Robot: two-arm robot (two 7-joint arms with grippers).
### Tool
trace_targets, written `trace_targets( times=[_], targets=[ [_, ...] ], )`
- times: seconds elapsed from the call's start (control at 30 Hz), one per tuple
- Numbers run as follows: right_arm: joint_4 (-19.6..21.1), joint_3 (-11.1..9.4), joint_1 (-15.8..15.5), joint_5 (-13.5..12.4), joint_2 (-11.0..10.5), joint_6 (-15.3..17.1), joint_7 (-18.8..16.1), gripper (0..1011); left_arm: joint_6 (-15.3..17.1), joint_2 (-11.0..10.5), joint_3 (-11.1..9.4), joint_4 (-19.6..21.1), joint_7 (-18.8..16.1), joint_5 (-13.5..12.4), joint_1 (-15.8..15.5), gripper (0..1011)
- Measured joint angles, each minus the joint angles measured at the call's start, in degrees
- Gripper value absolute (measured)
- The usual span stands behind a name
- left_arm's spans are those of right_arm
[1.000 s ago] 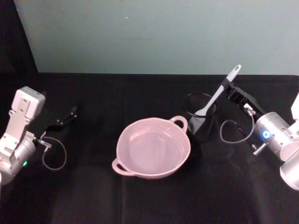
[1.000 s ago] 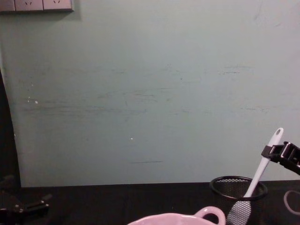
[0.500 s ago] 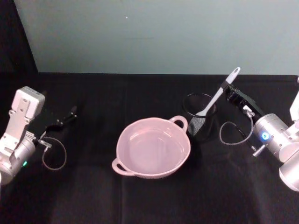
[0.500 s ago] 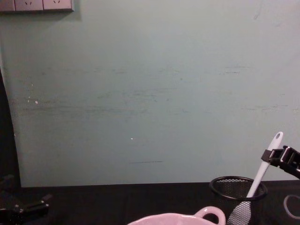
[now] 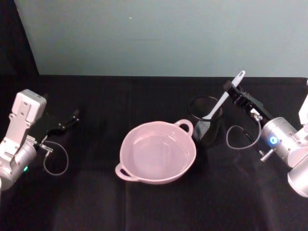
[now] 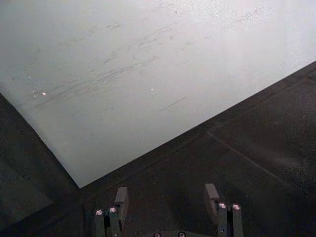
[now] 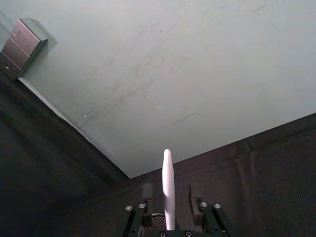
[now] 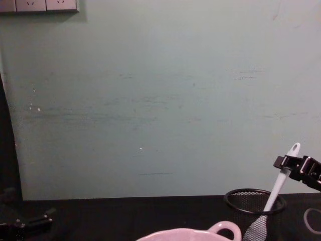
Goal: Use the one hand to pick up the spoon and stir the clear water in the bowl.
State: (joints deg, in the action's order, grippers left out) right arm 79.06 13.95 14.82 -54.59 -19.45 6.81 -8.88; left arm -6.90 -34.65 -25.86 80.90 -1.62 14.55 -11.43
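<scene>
Right tool (image 5: pixel 231 90) was opening around the spoon (image 5: pixel 222 98) near its handle end, bowl end inside the mesh cup (image 5: pixel 206 121). Just left of the cup, the pink bowl (image 5: pixel 157 153) sat on the black tabletop (image 5: pixel 96 192). Left tool (image 5: pixel 73 117) rested far left, fingers (image 6: pixel 121 197) apart.

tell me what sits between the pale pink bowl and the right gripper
The black wire-mesh cup sits between the wide pale pink bowl and the right gripper in the head view, with the long white plastic spoon standing in it.
</scene>
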Motion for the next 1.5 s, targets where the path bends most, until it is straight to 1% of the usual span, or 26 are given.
trace_targets(
  times=[0.03,0.1,0.13,0.2,0.23,0.27,0.3,0.33,0.37,0.4,0.47,0.5,0.57,0.63,0.77,0.8,0.87,0.9,0.97,1.0,1.17,1.2,1.3,1.33,1.5],
  targets=[
    [0.01,-0.01,0.0,0.0,0.0,0.0,0.0,481,0.0,0.0,0.0,0.0,0.0,0.0,0.0,1011],
    [0.02,-0.02,0.0,0.0,0.0,-0.02,-0.01,526,0.0,0.0,0.0,0.0,0.0,0.0,0.0,1011],
    [0.02,-0.02,0.0,0.0,0.0,-0.02,-0.01,586,0.0,0.0,0.0,0.0,0.0,0.0,0.0,1011],
    [0.03,-0.02,0.0,0.0,0.0,-0.02,-0.01,625,0.0,0.0,0.0,0.0,0.0,0.0,0.0,1011],
    [0.41,-0.02,-0.25,0.19,-0.2,-0.21,-0.03,682,0.0,0.0,0.0,0.0,0.0,0.0,0.0,1011],
    [0.41,-0.02,-0.25,0.19,-0.2,-0.21,-0.03,682,0.0,0.0,0.0,0.0,0.0,0.0,0.0,1011],
    [0.92,-0.06,-0.64,0.53,-0.54,-0.51,-0.04,729,0.0,0.0,0.0,0.0,0.0,0.0,0.0,1011],
    [1.14,-0.09,-0.81,0.67,-0.67,-0.67,-0.06,749,0.0,0.0,0.0,0.0,0.0,0.0,0.0,1011],
    [1.64,-0.21,-1.27,0.9,-0.98,-0.88,-0.1,805,0.0,0.0,0.0,0.0,0.0,0.0,0.0,1011],
    [1.93,-0.28,-1.5,0.97,-1.13,-0.96,-0.12,816,0.0,0.0,0.0,0.0,0.0,0.0,0.0,1011],
    [2.89,-0.48,-2.17,1.15,-1.56,-1.04,-0.21,869,0.0,0.0,0.0,0.0,0.0,0.0,0.0,1011],
    [3.27,-0.55,-2.43,1.24,-1.75,-1.05,-0.22,911,0.0,0.0,0.0,0.0,0.0,0.0,0.0,1011],
    [4.58,-0.82,-3.4,1.49,-2.39,-1.07,-0.19,940,0.0,0.0,0.0,0.0,0.0,0.0,0.0,1011],
    [5.56,-0.99,-4.07,1.74,-2.89,-1.08,-0.15,998,0.0,0.0,0.0,0.0,0.0,0.0,0.0,1011],
    [7.92,-1.35,-5.91,2.39,-4.48,-0.73,-0.08,1003,0.0,0.0,0.0,0.0,0.0,0.0,0.0,1011],
    [8.83,-1.37,-6.68,2.96,-5.13,-0.65,0.08,1002,0.0,0.0,0.0,0.0,0.0,0.0,0.0,1011],
    [9.62,-1.36,-7.41,3.78,-5.79,-0.6,0.25,1003,0.0,0.0,0.0,0.0,0.0,0.0,0.0,1011],
    [10.17,-1.36,-8.08,4.64,-6.39,-0.68,0.36,1002,0.0,0.0,0.0,0.0,0.0,0.0,0.0,1011],
    [10.48,-1.43,-8.75,5.65,-6.85,-0.9,0.67,1002,0.0,0.0,0.0,0.0,0.0,0.0,0.0,1011],
    [10.58,-1.7,-9.27,6.61,-7.15,-1.19,1.03,1003,0.0,0.0,0.0,0.0,0.0,0.0,0.0,1011],
    [9.44,-2.58,-10.08,9.08,-7.15,-2.45,2.54,1003,0.0,0.0,0.0,0.0,0.0,0.0,0.0,1011],
    [8.55,-2.84,-10.15,10.24,-6.91,-3.5,3.04,1002,0.0,0.0,0.0,0.0,0.0,0.0,0.0,1011],
    [7.11,-3.04,-10.13,12.59,-6.42,-5.82,3.95,1003,0.0,0.0,0.0,0.0,0.0,0.0,0.0,1011],
    [6.07,-3.14,-10.06,14.14,-6.03,-7.54,4.47,1003,0.0,0.0,0.0,0.0,0.0,0.0,0.0,1011],
    [3.3,-3.64,-9.58,17.1,-5.04,-10.87,5.22,1003,0.0,0.0,0.0,0.0,0.0,0.0,0.0,1011]
  ],
)
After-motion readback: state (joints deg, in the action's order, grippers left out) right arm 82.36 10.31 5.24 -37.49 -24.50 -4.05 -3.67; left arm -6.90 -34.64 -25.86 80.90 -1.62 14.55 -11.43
